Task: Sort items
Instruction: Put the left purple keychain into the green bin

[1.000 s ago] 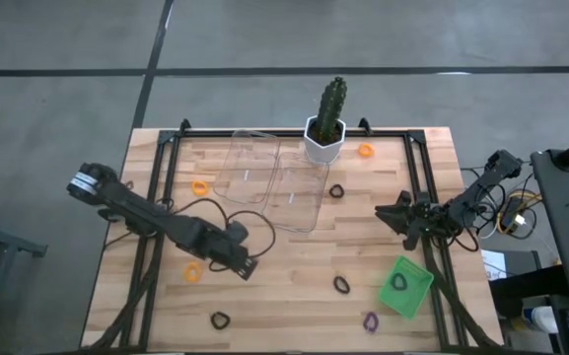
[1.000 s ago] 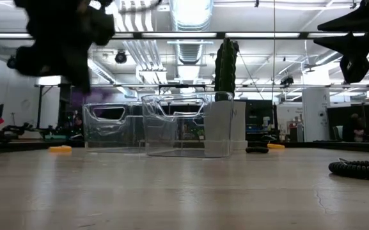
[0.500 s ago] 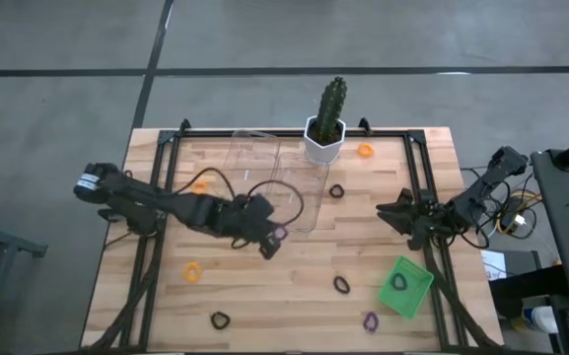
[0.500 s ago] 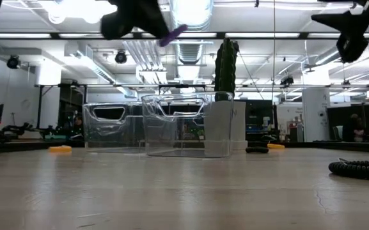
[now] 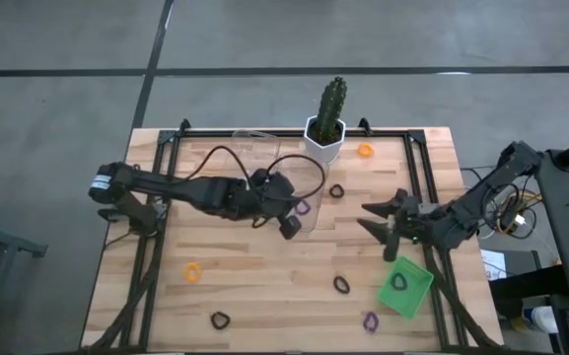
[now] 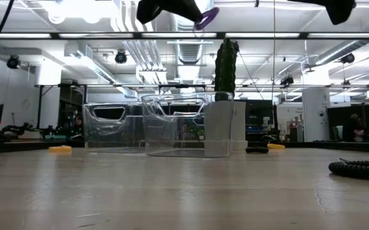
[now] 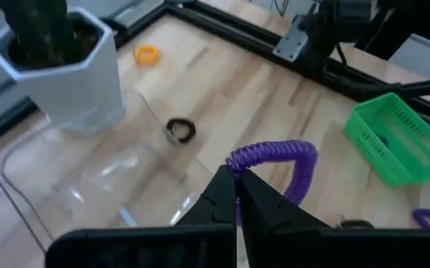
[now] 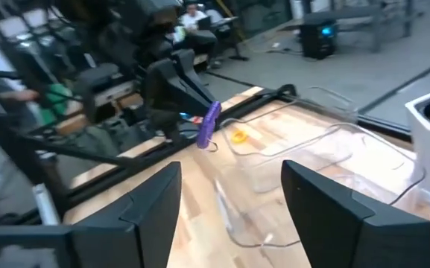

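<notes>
Tabletop [image 5: 264, 286] of pale wood seen from above, with two dark robot arms reaching in from either side. The left hand [image 5: 292, 219] hangs above the near edge of the clear trays [image 5: 264, 177], its fingers pressed together and pinching a purple loop [image 5: 303, 209]. In the left wrist view the purple loop [image 7: 274, 167] is a coiled hair tie hanging from the fingertips, raised off the wood. In the low view the same loop [image 6: 206, 16] is high in the air, well above the clear trays [image 6: 165, 131].

The right hand [image 5: 381, 219] is at the right side of the tabletop, just beside the green tray [image 5: 414, 294], with its fingers spread wide and nothing between them. The right wrist view shows those fingers [image 8: 147, 216] far apart.

A cactus in a white pot [image 5: 325, 133] stands at the far edge, just beside the clear trays. The other loops lie loose on the wood: an orange loop [image 5: 365, 150] near the far right corner, a black loop [image 5: 336, 190] between the pot and the right hand, a second orange loop [image 5: 193, 270] near the left side, a black loop at the near edge [image 5: 220, 319], another black loop [image 5: 342, 285] just beside the green tray, and a second purple loop [image 5: 370, 320] near that tray's near corner. One black loop [image 5: 398, 281] lies inside the green tray.
</notes>
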